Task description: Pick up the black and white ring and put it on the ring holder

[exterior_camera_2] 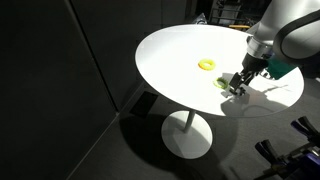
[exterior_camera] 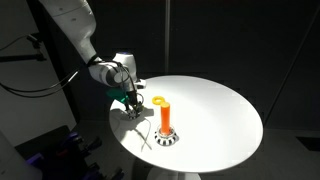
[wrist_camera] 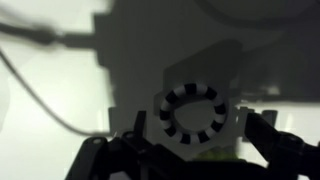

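The black and white ring lies flat on the white table, seen from above in the wrist view. My gripper is open, with one dark finger on each side of the ring and just above it. In both exterior views the gripper is low over the table near its edge. The ring holder, an orange peg on a black-and-white foot, stands upright on the table a short way from the gripper. I cannot see the holder past the arm in the view from the other side.
A yellow ring lies on the round white table near the holder. A small greenish thing sits by the gripper. The table edge is close to the gripper. The surroundings are dark.
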Controlling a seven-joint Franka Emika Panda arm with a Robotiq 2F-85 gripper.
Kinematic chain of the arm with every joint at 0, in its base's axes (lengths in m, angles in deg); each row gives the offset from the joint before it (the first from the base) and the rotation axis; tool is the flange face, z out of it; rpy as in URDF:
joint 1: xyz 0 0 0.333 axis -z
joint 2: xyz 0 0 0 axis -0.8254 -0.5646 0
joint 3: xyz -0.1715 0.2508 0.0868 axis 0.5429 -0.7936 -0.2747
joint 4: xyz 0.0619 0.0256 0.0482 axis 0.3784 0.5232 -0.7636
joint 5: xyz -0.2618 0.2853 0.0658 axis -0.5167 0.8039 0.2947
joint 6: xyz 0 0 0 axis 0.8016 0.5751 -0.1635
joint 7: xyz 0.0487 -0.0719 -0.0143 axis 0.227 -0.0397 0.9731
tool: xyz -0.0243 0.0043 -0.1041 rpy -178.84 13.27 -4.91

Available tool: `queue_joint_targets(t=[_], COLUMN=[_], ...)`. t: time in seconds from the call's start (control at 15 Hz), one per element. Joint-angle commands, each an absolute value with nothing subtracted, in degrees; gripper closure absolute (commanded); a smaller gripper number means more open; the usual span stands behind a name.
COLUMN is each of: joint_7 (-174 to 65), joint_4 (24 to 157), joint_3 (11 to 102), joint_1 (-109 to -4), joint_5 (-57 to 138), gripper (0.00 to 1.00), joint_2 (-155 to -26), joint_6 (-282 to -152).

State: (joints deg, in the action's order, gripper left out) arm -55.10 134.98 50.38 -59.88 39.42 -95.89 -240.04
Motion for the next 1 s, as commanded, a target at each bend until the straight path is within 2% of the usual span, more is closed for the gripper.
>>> queue_joint_targets(t=[0.0,0.27,0.33,0.4,0.67,0.93], joint_7=[-52.01,-50.47,-50.21,-49.94,-49.96,-51.33], joint_4=[135.93,135.90,135.84,135.81,135.60,135.69], joint_3=[50.01,49.38,49.18,49.02,48.86,49.30], joint_1=[-58.70,-57.69,-57.41,-57.15,-56.91,-57.55], joint_5=[40.40,41.10,41.36,41.49,42.56,43.30], gripper=[0.00,0.00,0.25,0.27,0.59,0.59], joint_2=[-96.15,-96.84,-97.00,-97.10,-96.52,-93.84], joint_6=[-242.66,-243.85,-244.04,-244.11,-243.02,-240.69])
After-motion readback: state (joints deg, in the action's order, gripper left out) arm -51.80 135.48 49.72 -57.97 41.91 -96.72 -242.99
